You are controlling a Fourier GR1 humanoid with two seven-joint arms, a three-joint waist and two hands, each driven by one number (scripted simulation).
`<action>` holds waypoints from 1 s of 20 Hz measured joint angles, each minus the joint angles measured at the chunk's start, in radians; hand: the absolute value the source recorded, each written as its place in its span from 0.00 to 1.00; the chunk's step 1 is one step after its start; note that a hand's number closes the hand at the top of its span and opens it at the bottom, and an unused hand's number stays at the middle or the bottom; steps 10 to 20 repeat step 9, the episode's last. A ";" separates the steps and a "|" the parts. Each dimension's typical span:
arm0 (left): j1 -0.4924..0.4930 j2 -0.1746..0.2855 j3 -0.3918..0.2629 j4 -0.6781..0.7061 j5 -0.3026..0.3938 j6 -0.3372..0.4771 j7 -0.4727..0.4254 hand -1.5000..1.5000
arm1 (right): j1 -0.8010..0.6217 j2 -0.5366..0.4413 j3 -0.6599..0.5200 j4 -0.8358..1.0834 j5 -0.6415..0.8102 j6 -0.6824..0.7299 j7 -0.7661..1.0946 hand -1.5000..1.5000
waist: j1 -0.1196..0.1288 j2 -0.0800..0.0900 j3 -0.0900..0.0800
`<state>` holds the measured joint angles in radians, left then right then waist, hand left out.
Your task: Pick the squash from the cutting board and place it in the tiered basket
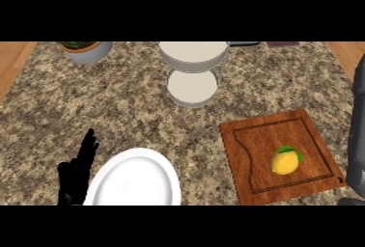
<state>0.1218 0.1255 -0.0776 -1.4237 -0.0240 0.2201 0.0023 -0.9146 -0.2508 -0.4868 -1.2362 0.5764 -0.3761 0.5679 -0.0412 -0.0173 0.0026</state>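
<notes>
A yellow squash [285,163] with a green stem end lies on the wooden cutting board [251,140] at the right front of the counter. The white tiered basket [191,88] stands at the back centre, its upper tier [193,55] behind the lower one; both tiers look bare. My left hand [77,173] rests open at the lower left, fingers pointing up, beside a white plate. Along the right edge only a grey forearm [358,125] shows, to the right of the board; its hand is out of sight. Nothing touches the squash.
A white plate [135,181] lies at the front left, right of my left hand. A potted plant [87,49] in a grey pot stands at the back left. Two dark items [245,44] sit at the far edge. Speckled granite lies between plate, board and basket.
</notes>
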 measured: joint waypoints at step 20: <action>0.014 -0.005 0.001 -0.009 -0.005 0.005 -0.002 0.50 | 0.375 -0.168 -0.203 -0.396 -0.319 0.352 0.055 0.00 | -0.015 0.001 0.000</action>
